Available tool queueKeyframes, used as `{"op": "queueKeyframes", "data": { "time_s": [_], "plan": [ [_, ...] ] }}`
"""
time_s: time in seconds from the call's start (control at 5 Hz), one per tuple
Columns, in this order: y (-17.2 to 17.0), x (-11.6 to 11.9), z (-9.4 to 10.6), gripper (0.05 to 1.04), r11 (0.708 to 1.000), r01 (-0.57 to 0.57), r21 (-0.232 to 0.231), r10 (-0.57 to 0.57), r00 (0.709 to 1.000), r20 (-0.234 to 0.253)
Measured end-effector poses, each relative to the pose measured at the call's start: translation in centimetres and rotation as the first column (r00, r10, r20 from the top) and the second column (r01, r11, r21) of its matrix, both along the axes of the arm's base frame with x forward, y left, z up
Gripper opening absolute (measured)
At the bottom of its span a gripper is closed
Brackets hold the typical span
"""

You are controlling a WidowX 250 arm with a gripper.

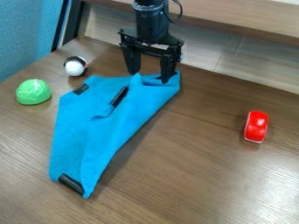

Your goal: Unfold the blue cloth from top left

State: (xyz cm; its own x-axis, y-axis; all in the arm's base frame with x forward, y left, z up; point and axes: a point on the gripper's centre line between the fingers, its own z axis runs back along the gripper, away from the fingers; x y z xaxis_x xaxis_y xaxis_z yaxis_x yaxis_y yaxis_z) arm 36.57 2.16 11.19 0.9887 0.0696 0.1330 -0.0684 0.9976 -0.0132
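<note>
Blue cloth (pixel 88 127), left of centre on the counter (pixel 204 183); partly folded, tapering towards the near end, long slanting edge at right.

Green rounded object (pixel 33 91): far left, near the cloth.

Lower dark strip (pixel 71 183): at the cloth's near end.

White-and-black ball (pixel 74 68): just beyond the upper left corner.

Upper dark strip (pixel 81 89): at that corner.

Middle dark strip (pixel 119 96): slanting beside a raised ridge.

Pincer (pixel 149 78): over the far edge, spread wide, nothing gripped. Step in hand, by judgement: lining up for a grasp. Next, probably: closing on the loose upper layer alone, then lifting and drawing outward.

Red toy car (pixel 256 126): right, well apart.
</note>
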Motion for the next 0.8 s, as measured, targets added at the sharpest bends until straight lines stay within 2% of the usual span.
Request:
{"op": "queueKeyframes", "data": {
  "time_s": [0.2, 0.8],
  "plan": [
    [0.0, -0.2, -1.5, 1.001, 1.000, -0.003, -0.003, 0.003, 0.999, -0.043],
    [2.6, -0.5, -1.3, 1.001, 0.997, -0.074, -0.017, 0.073, 0.996, -0.049]
  ]
}}
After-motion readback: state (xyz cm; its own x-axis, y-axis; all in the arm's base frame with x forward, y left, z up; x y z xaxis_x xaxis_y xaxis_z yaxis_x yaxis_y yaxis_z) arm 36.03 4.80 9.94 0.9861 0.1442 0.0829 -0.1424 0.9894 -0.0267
